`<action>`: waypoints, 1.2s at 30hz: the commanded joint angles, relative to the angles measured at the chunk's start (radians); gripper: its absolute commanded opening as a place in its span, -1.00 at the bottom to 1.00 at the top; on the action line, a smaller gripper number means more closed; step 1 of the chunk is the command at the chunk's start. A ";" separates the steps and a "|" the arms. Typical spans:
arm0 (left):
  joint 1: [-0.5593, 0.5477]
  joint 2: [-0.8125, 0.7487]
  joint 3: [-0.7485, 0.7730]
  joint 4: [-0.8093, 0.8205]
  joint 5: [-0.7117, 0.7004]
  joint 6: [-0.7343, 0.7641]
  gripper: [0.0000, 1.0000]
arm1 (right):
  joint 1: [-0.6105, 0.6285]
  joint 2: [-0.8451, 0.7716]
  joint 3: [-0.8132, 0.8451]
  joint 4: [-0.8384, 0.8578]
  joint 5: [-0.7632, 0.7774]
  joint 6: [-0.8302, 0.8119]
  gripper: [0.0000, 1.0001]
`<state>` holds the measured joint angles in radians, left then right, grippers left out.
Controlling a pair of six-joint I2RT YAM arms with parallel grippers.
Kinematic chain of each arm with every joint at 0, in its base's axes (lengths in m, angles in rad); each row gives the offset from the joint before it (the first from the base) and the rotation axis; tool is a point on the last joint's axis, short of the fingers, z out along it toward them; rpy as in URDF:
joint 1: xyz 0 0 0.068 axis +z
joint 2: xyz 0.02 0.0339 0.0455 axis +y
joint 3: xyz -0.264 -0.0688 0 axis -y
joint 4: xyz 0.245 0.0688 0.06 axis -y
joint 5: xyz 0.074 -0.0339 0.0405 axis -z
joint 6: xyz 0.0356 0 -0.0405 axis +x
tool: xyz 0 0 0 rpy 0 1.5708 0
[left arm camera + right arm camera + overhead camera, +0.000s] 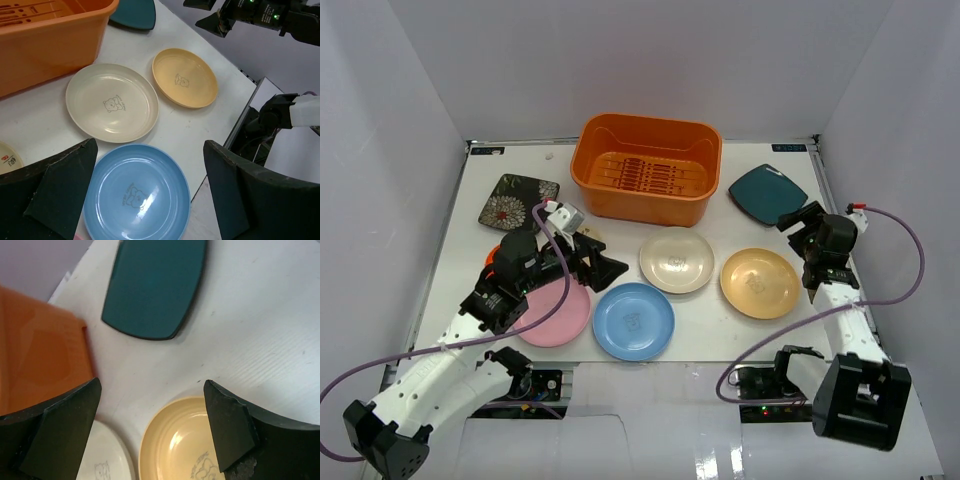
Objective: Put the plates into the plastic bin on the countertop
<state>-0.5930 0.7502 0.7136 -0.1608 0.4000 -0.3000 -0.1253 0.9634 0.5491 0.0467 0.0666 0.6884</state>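
I found no wording I could actually read. The cream plate [112,102] carried a small printed bear with a line of tiny lettering beside it, too fine to make out. The blue plate [136,195] and the yellow-tan plate [185,77] bore similar marks, equally illegible. A small beige plate [6,159] showed red and dark characters I could not decipher. Two blue stickers [488,151] [788,148] sat at the countertop's [705,325] far corners, print unreadable.

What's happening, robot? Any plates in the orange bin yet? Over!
Left gripper open, empty, above blue plate. Right gripper open, empty, near yellow-tan plate. Orange bin empty. Nothing blocking it. Over.
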 commanded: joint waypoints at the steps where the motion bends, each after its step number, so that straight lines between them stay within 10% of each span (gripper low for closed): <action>1: -0.021 -0.017 0.003 -0.029 -0.042 0.028 0.96 | -0.101 0.111 -0.021 0.171 -0.064 0.066 0.78; 20: -0.048 0.046 0.003 -0.037 -0.093 0.050 0.96 | -0.194 0.642 -0.038 0.660 -0.215 0.296 0.62; 36: -0.030 0.155 0.018 -0.039 -0.113 0.075 0.96 | -0.099 1.092 0.147 0.995 -0.275 0.588 0.07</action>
<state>-0.6300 0.9096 0.7136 -0.1963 0.3077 -0.2440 -0.2394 1.9923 0.6849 1.0004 -0.2218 1.1900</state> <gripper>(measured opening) 0.976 0.568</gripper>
